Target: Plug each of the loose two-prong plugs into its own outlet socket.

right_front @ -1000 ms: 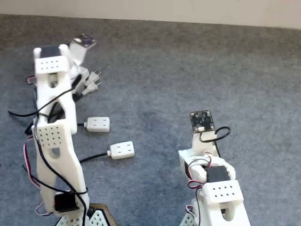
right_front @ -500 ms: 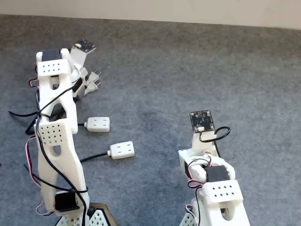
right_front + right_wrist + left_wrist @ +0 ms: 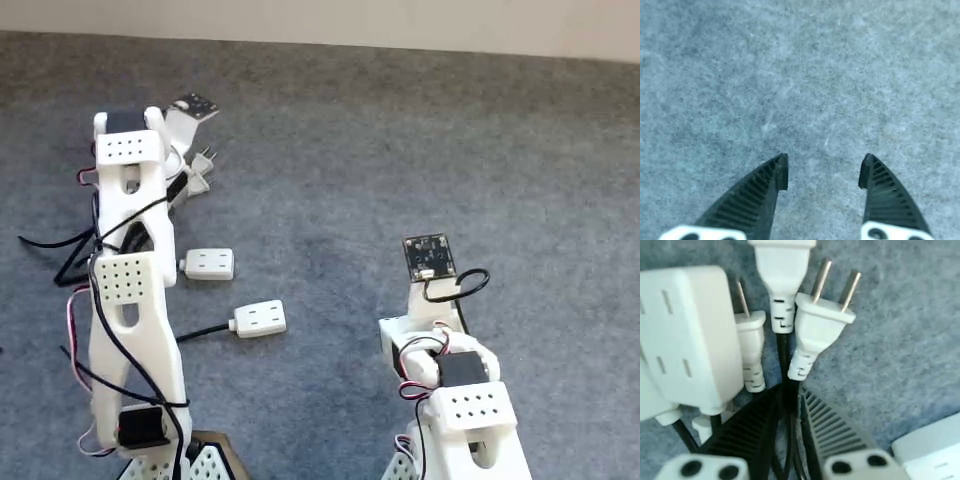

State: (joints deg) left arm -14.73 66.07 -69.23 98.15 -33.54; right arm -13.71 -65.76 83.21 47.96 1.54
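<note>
**Two plugs at ten o'clock, left jaws pinched on the cords**

Two white two-prong plugs lie side by side on the grey carpet [image 3: 420, 140] at about ten o'clock in the high view. One plug [image 3: 204, 158] sits just beyond the other plug [image 3: 196, 183], and both point their prongs toward two o'clock. The left gripper [image 3: 790, 392] is over them. Its jaws are drawn nearly together, with the black cords [image 3: 785, 352] running between them just behind the plug bodies. A slotted white block [image 3: 687, 340] lies close beside it.

Two outlet sockets rest unplugged toward eight o'clock. The nearer-centre socket [image 3: 210, 263] is just beside the left arm, and the second socket [image 3: 260, 318] lies at five o'clock from it. The two are apart.

The right gripper [image 3: 824, 170] hangs at five o'clock with its jaws partly open, holding nothing, over bare carpet.
</note>
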